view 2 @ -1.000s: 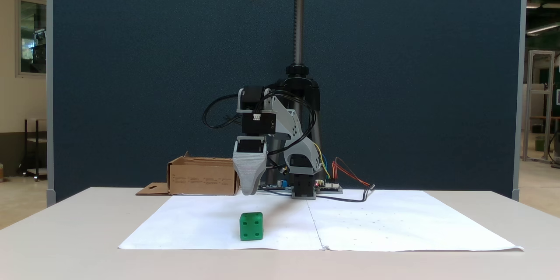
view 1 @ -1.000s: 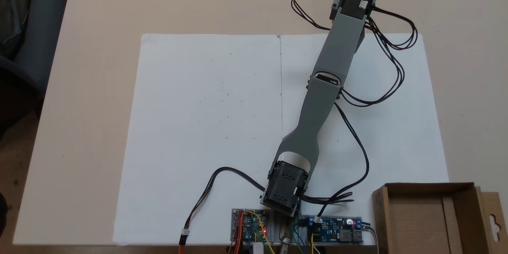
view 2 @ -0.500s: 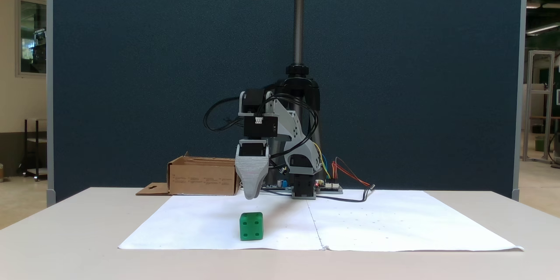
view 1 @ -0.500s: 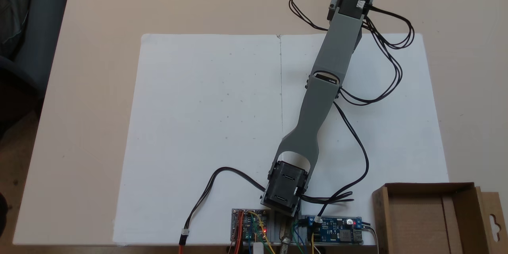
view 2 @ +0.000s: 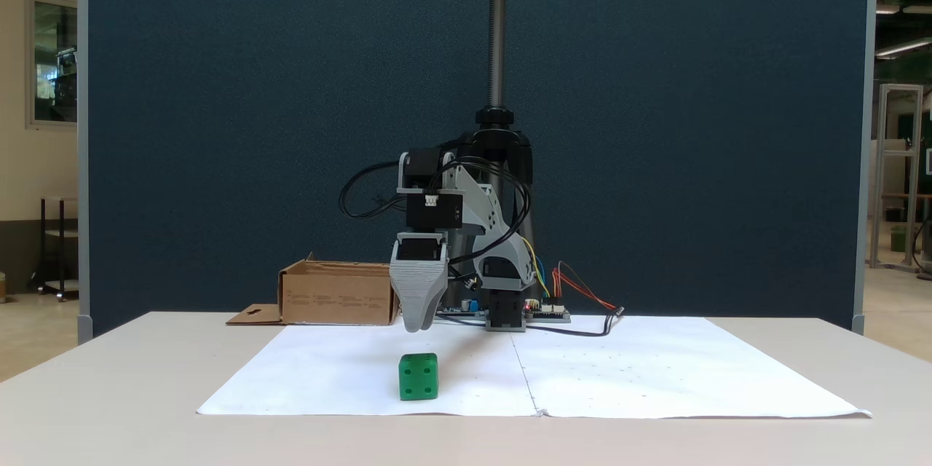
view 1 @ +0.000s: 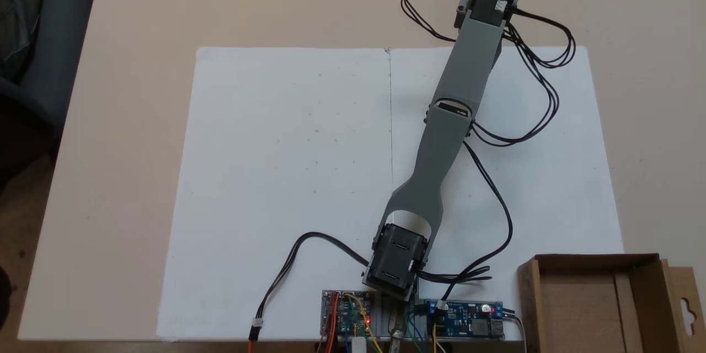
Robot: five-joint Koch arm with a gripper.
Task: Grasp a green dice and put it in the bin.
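Fingers [view 2: 417,306]: one behind another, gap unreadable | gripper [view 2: 416,328] dipped slightly, above green dice [view 2: 419,377] | dice ungrasped, bin [view 2: 336,294] waits

Bin [view 1: 606,309]: cut off by bottom edge at 5 o'clock in the top-down fixed view. Pincer [view 2: 416,324]: jaws stacked one behind the other, gap unreadable. Bin interior hidden in the front fixed view.

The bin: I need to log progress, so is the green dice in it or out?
Out. The green dice sits on the white paper, apart from the bin.
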